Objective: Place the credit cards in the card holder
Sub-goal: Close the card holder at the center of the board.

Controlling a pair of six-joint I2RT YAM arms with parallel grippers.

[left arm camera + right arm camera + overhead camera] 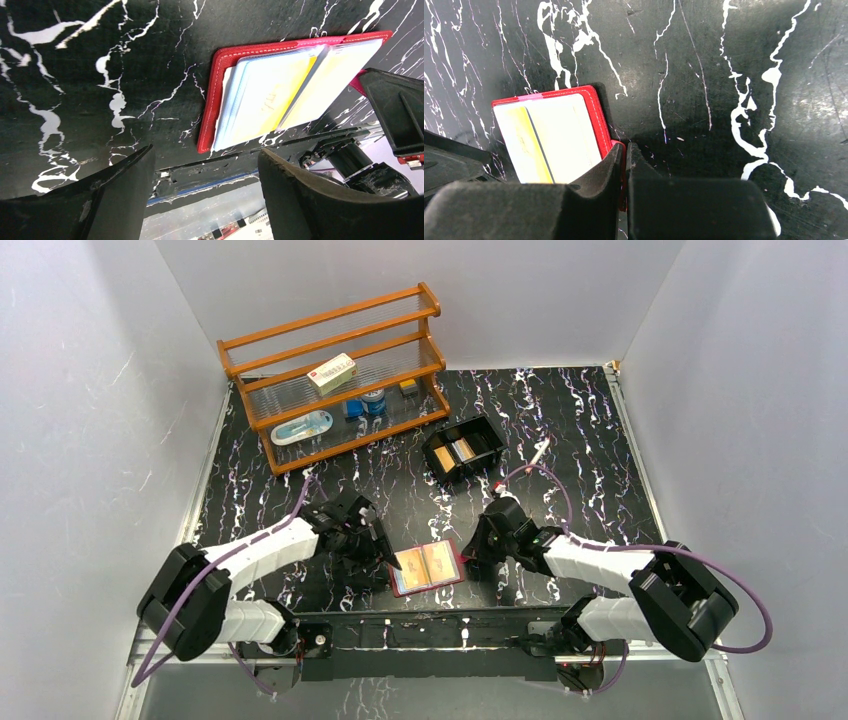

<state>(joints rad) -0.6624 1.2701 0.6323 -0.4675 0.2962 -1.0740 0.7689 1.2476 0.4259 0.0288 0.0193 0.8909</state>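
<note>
Red stitched card holder (215, 90) open on marbled bench (704, 75), glossy credit cards (270, 95) inside; left gripper (205, 152) jaws wide; right gripper (625, 147) jaws pinch its edge.

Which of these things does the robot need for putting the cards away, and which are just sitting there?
For the job:
- card holder, open, its edge pinched by the right gripper
- cards already in it
- cards still in the tray
- left gripper, open

Just lying about:
- wooden rack
- cream box
- blue jars
- black tray itself
</note>
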